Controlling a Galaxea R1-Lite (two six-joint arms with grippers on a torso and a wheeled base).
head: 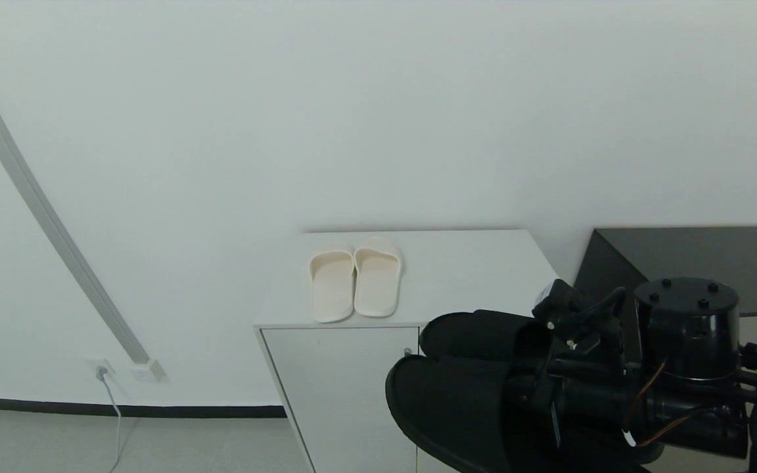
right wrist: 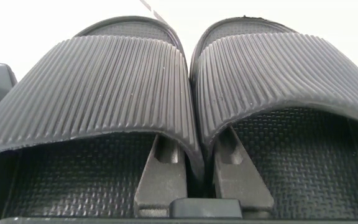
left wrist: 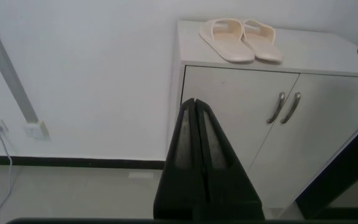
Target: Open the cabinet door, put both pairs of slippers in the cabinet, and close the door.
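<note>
- Two pairs of slippers: the black slippers (head: 457,387) hang in front of the cabinet (head: 477,263). The right gripper (right wrist: 194,155) has one finger inside each, jaws clamped on their touching inner edges.
- Cream slippers (head: 355,282) sit side by side on the cabinet top.
- Both doors (left wrist: 241,118) are shut.
- Left gripper (left wrist: 195,109) sits low, facing the doors, jaws pressed together.

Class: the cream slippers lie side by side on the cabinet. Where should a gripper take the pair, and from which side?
Pinch the cream slippers' adjoining inner edges together, coming from the front: their open heels face the cabinet's front edge. The right gripper's fingers hold the black slippers that way.
</note>
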